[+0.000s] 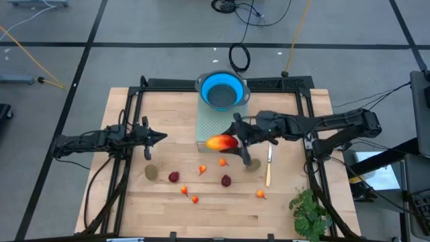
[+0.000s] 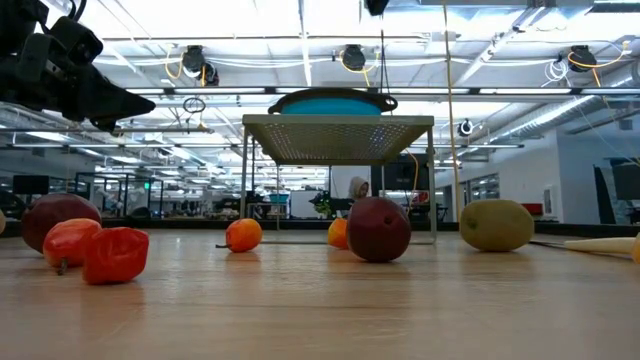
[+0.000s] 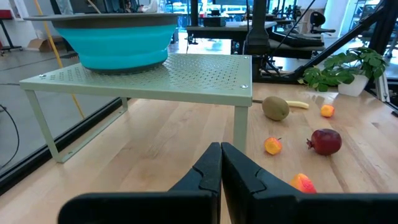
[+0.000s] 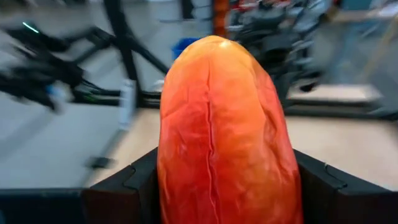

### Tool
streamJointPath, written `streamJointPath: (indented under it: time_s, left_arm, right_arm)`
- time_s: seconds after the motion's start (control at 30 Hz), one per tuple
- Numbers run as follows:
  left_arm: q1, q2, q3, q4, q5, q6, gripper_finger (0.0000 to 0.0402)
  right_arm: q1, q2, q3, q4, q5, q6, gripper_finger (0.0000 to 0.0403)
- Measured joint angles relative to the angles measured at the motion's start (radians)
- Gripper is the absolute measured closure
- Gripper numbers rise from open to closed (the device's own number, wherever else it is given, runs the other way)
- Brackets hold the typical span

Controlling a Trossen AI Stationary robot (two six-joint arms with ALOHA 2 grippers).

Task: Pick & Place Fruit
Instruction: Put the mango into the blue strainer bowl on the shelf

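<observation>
Right gripper [image 1: 232, 142]: I have its fingers clamped across the mango [image 4: 221, 124]; smooth, rounded, likely slippery, so hold mid-belly
Left gripper [image 1: 161, 136]: closed, empty, idling at nine o'clock

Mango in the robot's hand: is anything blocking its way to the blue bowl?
Nothing visible does. The right hand holds the mango beside the green rack, and the bowl sits open on top. The mango only needs moving across to over the bowl.
</observation>
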Motion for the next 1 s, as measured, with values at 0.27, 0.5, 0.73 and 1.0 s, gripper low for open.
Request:
streamJointPath:
  time_s: [0.27,0.5,0.73,1.0]
  left_arm:
    - [0.000,0.000,0.000,0.000,0.000,0.000,0.0392]
    - [0.000,0.000,0.000,0.000,0.000,0.035,0.0392]
    - [0.000,0.000,0.000,0.000,0.000,0.061,0.0392]
    - [0.000,0.000,0.000,0.000,0.000,0.060,0.0392]
  right_arm:
    - [-0.078,0.000,0.000,0.000,-0.407,0.312,0.0171]
    - [-0.115,0.000,-0.001,0.070,-0.700,0.486,0.0168]
    - [-0.120,0.000,-0.001,0.379,-0.838,0.636,0.0168]
    - [-0.111,0.000,-0.001,0.672,-0.858,0.799,0.0171]
